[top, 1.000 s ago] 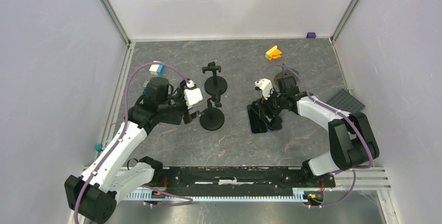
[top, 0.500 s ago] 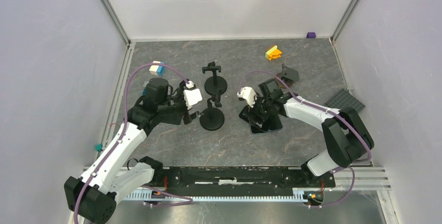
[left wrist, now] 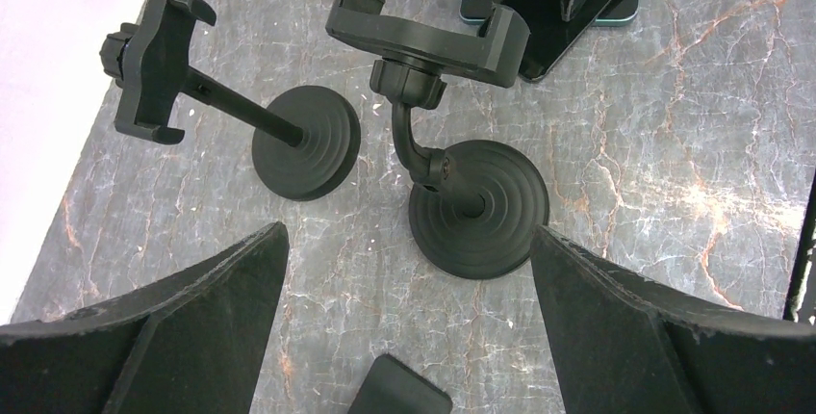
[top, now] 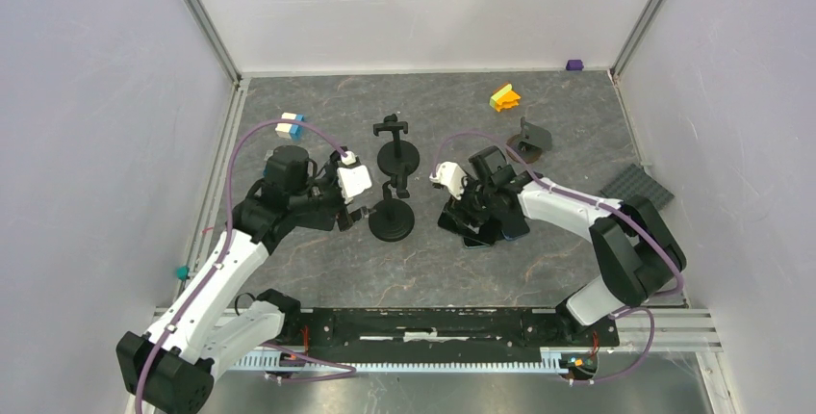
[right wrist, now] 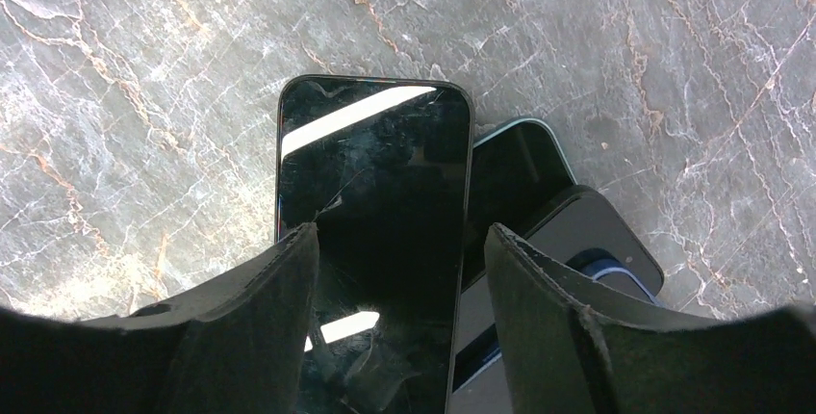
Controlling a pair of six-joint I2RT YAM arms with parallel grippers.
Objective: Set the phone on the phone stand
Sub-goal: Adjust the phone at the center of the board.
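**Phone pick-up, at the grasp.** The grey marbled counter (top: 318, 270) carries two arms that reach in from its near edge. The left arm (top: 216, 265) hovers just beside the near stand (left wrist: 478, 207), whose cradle faces right and holds nothing. A second stand (left wrist: 306, 142) is just behind it. The right arm (top: 577, 204) bends over a small pile of phones (right wrist: 568, 231) lying flat on the counter to the right of both stands. The top phone (right wrist: 375, 144) lies screen up on that pile. The left fingers (left wrist: 164, 337) are spread fully apart and hold nothing. The right fingers (right wrist: 245, 323) stand apart on either side of the top phone; whether they already press its edges cannot be told. Judged step: grasping the phone. The next move calls for a firm pinch on the phone's long edges and a lift that leaves the lower phones behind. A carry leftward to the empty cradle would follow.
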